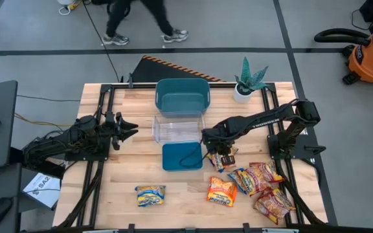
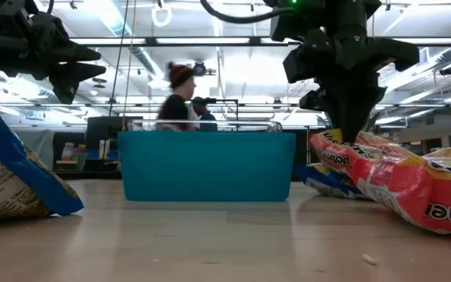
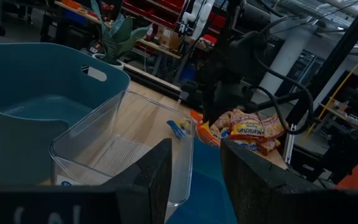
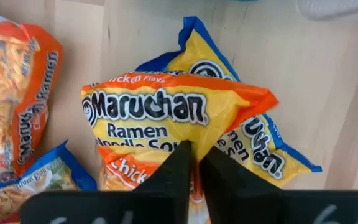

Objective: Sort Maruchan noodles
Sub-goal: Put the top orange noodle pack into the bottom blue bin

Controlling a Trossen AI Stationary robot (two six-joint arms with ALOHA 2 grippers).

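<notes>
My right gripper points down just right of the small teal bin. It is shut on an orange-and-yellow Maruchan packet, which lies on a yellow-and-blue packet. More packets lie near the front right: an orange one, a heap of several and a yellow-and-blue one alone to the left. My left gripper is open and empty. It hangs above the table's left side, facing the clear bin. My right gripper pinches the orange-and-yellow packet near its middle between its two fingers. The fingers come from above and point down. The packet's far edge still lies on the yellow-and-blue packet; I cannot tell whether the rest is lifted.
A larger teal bin stands behind the clear bin at the far edge. A potted plant stands at the far right. The right arm's base is at the table's right. Bare wood lies at the front centre. A person walks beyond the table.
</notes>
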